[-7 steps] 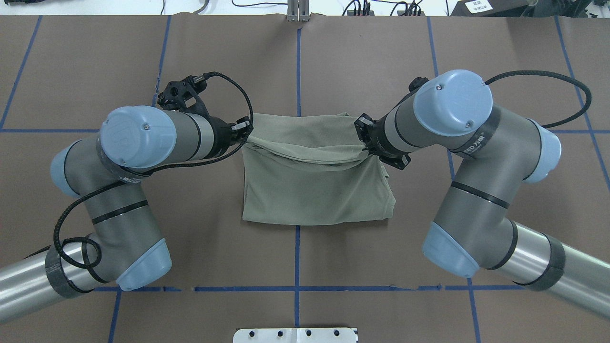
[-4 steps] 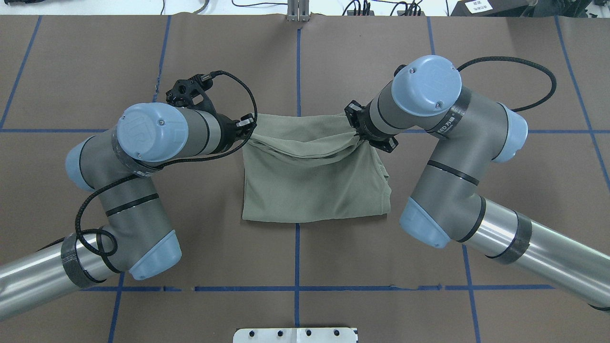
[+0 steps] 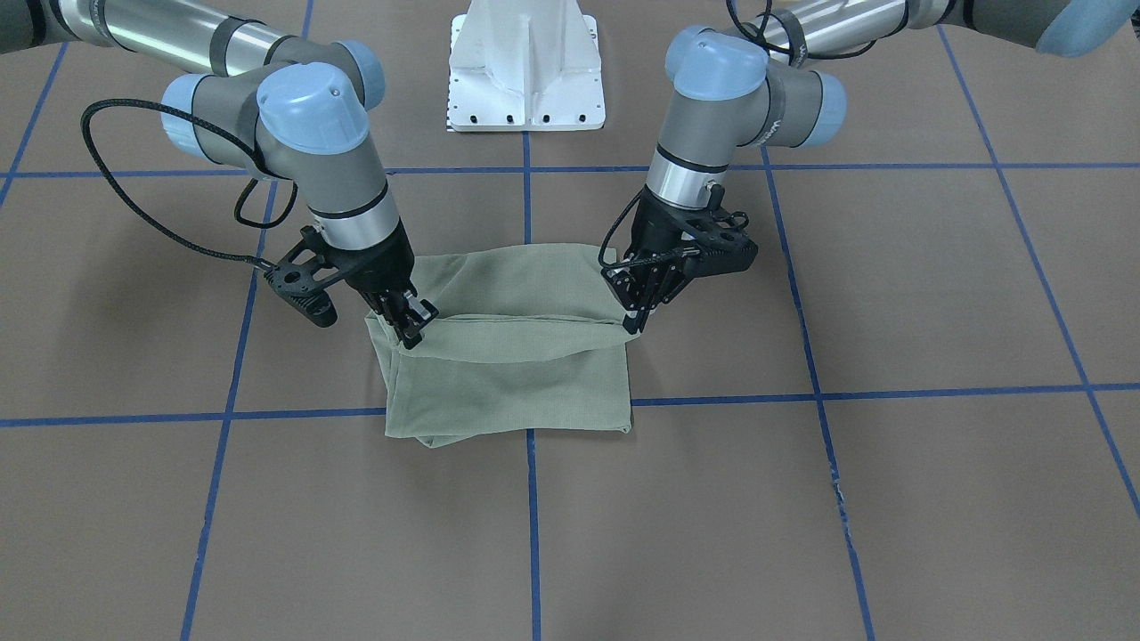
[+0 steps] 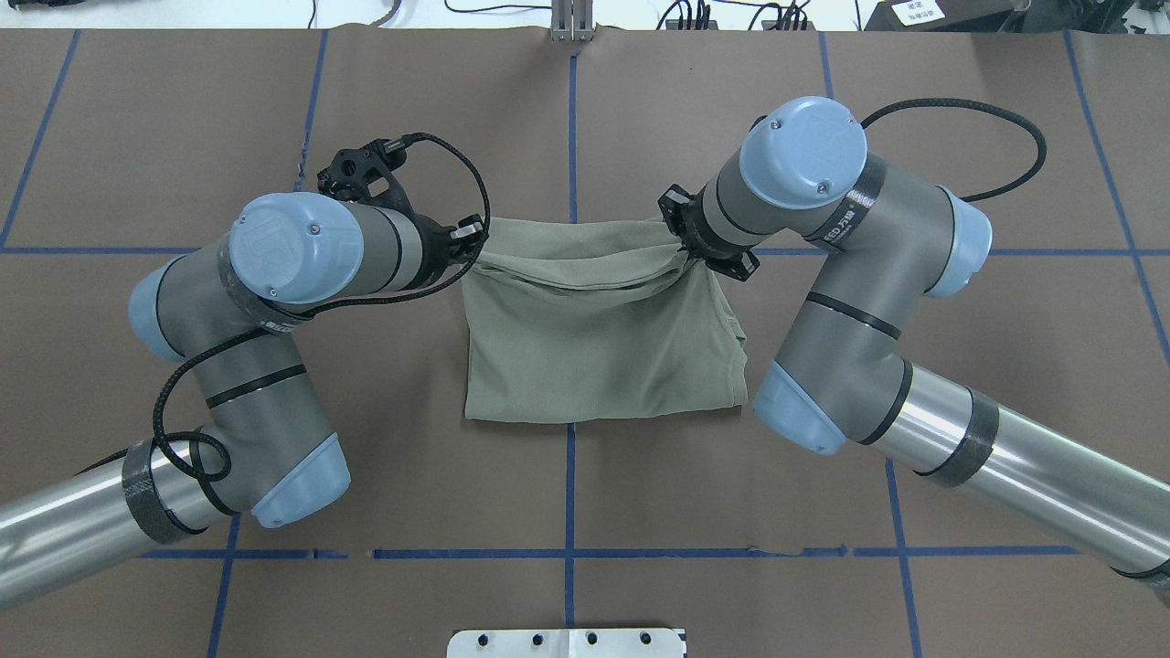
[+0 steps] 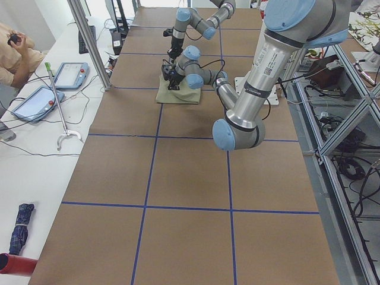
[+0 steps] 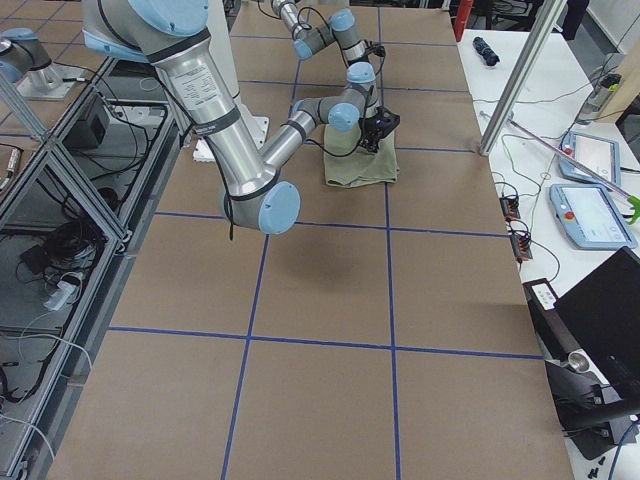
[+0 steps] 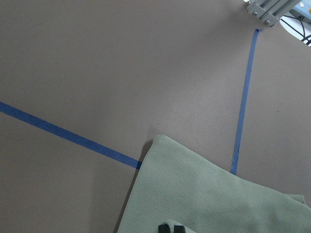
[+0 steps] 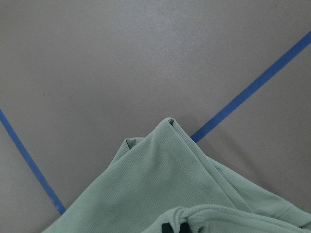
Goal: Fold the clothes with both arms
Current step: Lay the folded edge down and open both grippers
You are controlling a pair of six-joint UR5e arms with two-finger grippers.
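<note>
Here the front-facing view tells most. The shirt (image 3: 508, 378) lies folded into a rough rectangle at the middle of the table (image 3: 935, 294), straddling a blue tape line (image 3: 532, 499). Its top layer is raised along one edge and strung between the two grippers, sagging a little in the middle. The left gripper (image 3: 634, 320) has its jaws pinched tight on one corner of that raised edge, and the right gripper (image 3: 412, 329) is clamped the same way on the other corner.

From overhead the wrists hide most of this. Only the tip of the left gripper (image 4: 473, 249) and the tip of the right gripper (image 4: 682, 251) show where each meets the cloth. That view does show the full outline of the shirt (image 4: 594, 356), with its near hem flat on the table and the rumpled edge on the right arm's side.

The left wrist camera adds the far corner of the shirt (image 7: 204, 199) lying flat, and two dark fingertips (image 7: 165, 228) close together at the bottom edge. The right wrist camera shows fabric (image 8: 160, 189) bunched around its fingertips (image 8: 167, 228).

In the two side views the shirt (image 5: 178, 95) is small and far off, and neither grip can be made out.
</note>
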